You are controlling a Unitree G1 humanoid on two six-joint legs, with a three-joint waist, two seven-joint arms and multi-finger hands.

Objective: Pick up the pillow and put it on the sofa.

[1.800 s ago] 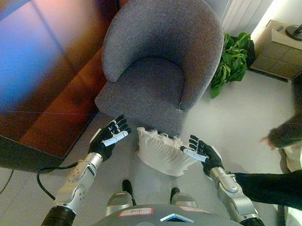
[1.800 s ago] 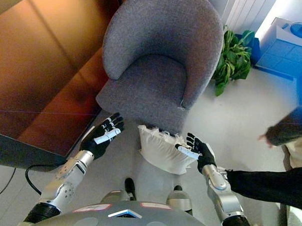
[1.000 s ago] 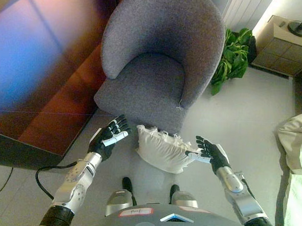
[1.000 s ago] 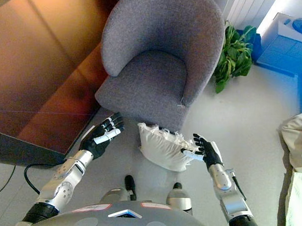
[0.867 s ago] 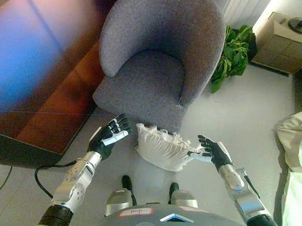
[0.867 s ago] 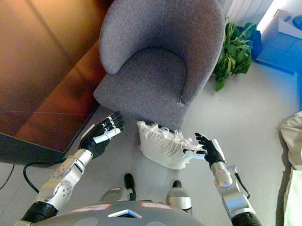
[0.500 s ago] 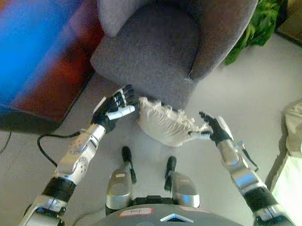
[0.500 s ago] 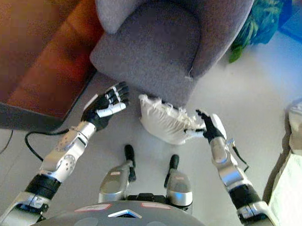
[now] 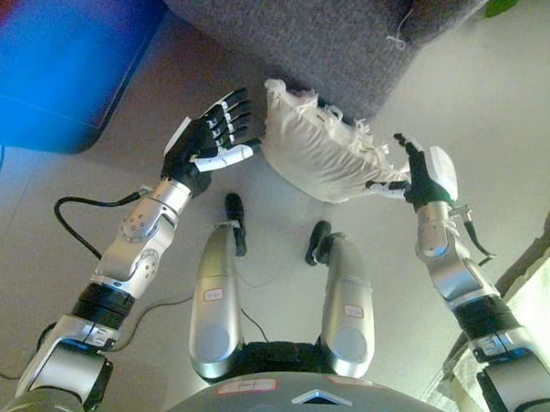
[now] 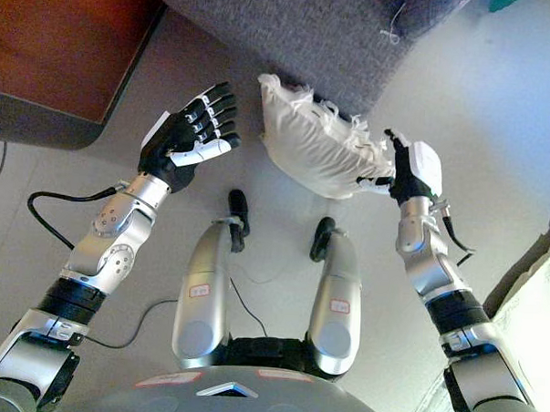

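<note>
A white fringed pillow (image 9: 318, 151) lies on the pale floor against the front of the grey armchair (image 9: 310, 30). My left hand (image 9: 209, 141) is open with straight fingers, just left of the pillow, its white thumb tip near the pillow's left edge. My right hand (image 9: 421, 173) is open at the pillow's right edge, thumb touching or nearly touching the cloth. In the right eye view the left hand (image 10: 189, 136) stands a little apart from the pillow (image 10: 316, 142).
A dark cabinet (image 10: 63, 51) stands at the upper left beside the armchair. Pale bedding or cloth (image 9: 527, 299) shows at the lower right edge.
The camera has tipped down and forward, so the chair now fills the top edge. Both hands have come closer to the pillow's sides.
</note>
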